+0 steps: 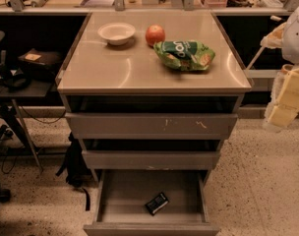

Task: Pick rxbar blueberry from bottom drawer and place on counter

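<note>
where the pincer hangs: the pincer (286,100) is at the right edge of the view, beside the cabinet and about level with the worktop's front rim, apart from it; it is wide open.
rxbar blueberry (157,203): well below the pincer and to its left, flat on the floor of the bottom drawer (122,200), about midway across, near the front wall.
long axis: diagonal, one end toward the front-left corner, the other toward the back-right, the side nearer the pincer.
edges: the drawer is pulled out; the bar is apart from both side walls, with open floor around it.
overhang: the middle drawer front (150,159) sits above the drawer's back part; the bar lies forward of it.
worktop (115,70): left of the pincer; bowl (116,33), apple (155,35) and green chip bag (185,55) sit toward the back, with open surface along the front edge.
</note>
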